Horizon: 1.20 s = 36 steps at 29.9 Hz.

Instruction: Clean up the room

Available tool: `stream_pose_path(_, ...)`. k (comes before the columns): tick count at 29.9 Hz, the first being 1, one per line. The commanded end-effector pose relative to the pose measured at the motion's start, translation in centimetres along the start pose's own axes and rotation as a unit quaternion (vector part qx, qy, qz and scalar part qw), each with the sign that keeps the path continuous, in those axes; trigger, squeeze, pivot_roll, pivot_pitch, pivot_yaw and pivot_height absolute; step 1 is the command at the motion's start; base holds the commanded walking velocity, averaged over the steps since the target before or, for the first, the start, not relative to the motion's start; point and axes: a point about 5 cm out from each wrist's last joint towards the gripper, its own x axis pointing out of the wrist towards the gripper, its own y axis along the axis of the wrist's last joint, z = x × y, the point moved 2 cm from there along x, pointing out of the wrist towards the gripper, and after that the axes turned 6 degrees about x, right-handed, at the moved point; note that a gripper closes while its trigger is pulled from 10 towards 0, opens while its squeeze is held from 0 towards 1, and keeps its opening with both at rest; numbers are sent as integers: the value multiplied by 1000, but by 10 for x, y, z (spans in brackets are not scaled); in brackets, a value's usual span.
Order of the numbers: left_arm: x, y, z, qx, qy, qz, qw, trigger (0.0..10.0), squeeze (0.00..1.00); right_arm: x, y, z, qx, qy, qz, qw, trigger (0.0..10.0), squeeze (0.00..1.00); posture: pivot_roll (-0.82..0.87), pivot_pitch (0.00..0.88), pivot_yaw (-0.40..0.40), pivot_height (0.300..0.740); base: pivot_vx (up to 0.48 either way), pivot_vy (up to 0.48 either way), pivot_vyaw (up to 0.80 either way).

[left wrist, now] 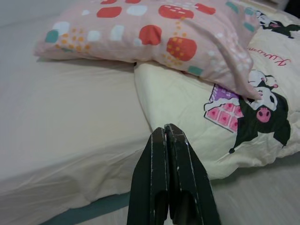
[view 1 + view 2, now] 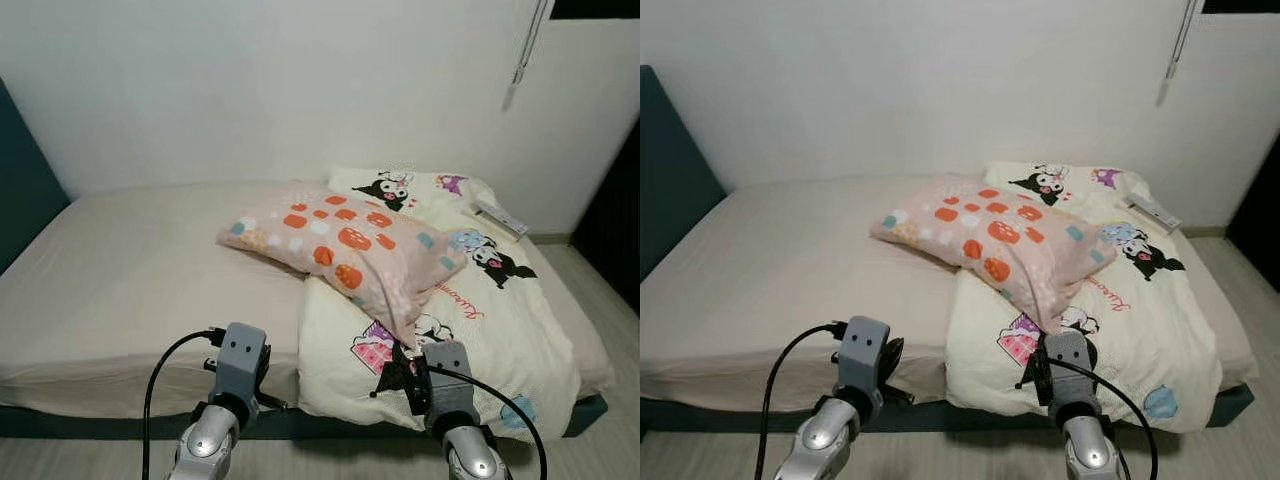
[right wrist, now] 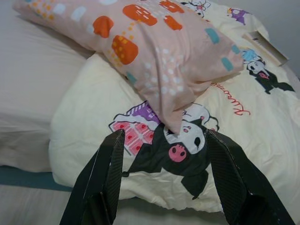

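A bed (image 2: pixel 130 290) with a pale beige sheet runs from the dark headboard (image 2: pixel 20 180) on the robot's left to the white wall (image 2: pixel 280 80) behind it. Over the right half of the bed lies a cream comforter (image 2: pixel 500 320) printed with black-and-pink cartoon figures – pink cursive lettering runs across it, but the script is too small and creased to read for certain. On the comforter's left edge, partly over the bare sheet, rests a pink pillow (image 2: pixel 350 245) with orange, white and teal patches, tilted so that 1 corner hangs down toward the near long edge of the bed. At the far right corner of the comforter, near the wall, lies a slim white remote-like object (image 2: pixel 498 217); its markings cannot be made out. The left gripper (image 1: pixel 167 136) is held just off the near long edge of the bed, over the sheet beside the comforter's edge, its 2 fingers pressed flat together with nothing between them. The right gripper (image 3: pixel 164 140) is held off the same edge, before the comforter – its 2 fingers spread wide, framing a cartoon print and the pillow's hanging corner, and touching nothing. The pillow lies beyond both grippers, nearer the right one, well apart from the left one.
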Motion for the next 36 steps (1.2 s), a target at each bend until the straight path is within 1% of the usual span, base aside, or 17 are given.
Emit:
stream_pose_path(1, -3, -3, -1, -10, 8, -2, 1000, 10000, 0, 0, 2, -2, 0, 5, 5, 1000, 10000, 0, -26, 44, 27, 740, 281, 0, 0)
stream_pose_path(36, -4, -3, -3, -12, 8, -1, 1000, 10000, 0, 1, 0, -5, 0, 12, 0, 1000, 10000, 0, -22, 49, 29, 740, 298, 0, 0)
